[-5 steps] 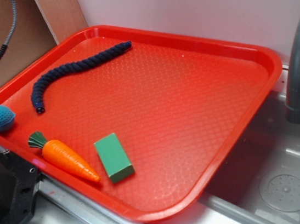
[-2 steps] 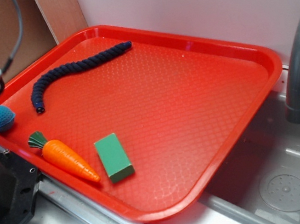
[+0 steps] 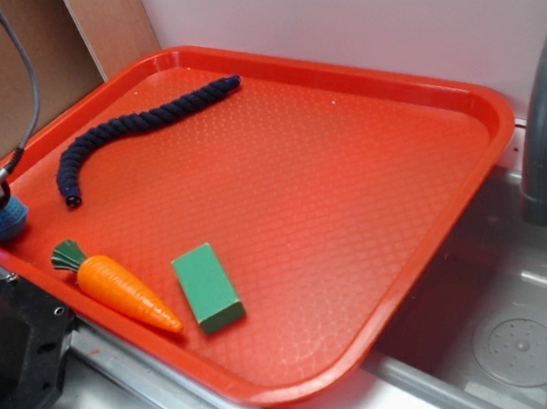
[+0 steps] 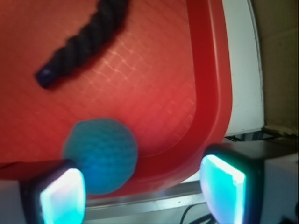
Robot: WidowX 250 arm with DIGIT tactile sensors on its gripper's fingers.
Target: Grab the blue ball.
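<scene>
Blue ball (image 4: 102, 154) sits in tray corner, far left of exterior frame, hard by red tray (image 3: 461, 99) rim. Gripper (image 4: 140, 186) hovers just above, fingers spread open; ball off-centre, against left pad (image 4: 63, 196). Advice: shift so ball centres between pads, lower, then close. Versus earlier frames: gripper dropped from upper left onto ball; navy rope (image 3: 132, 127), carrot (image 3: 123, 290), green block (image 3: 207, 287) unmoved.
</scene>
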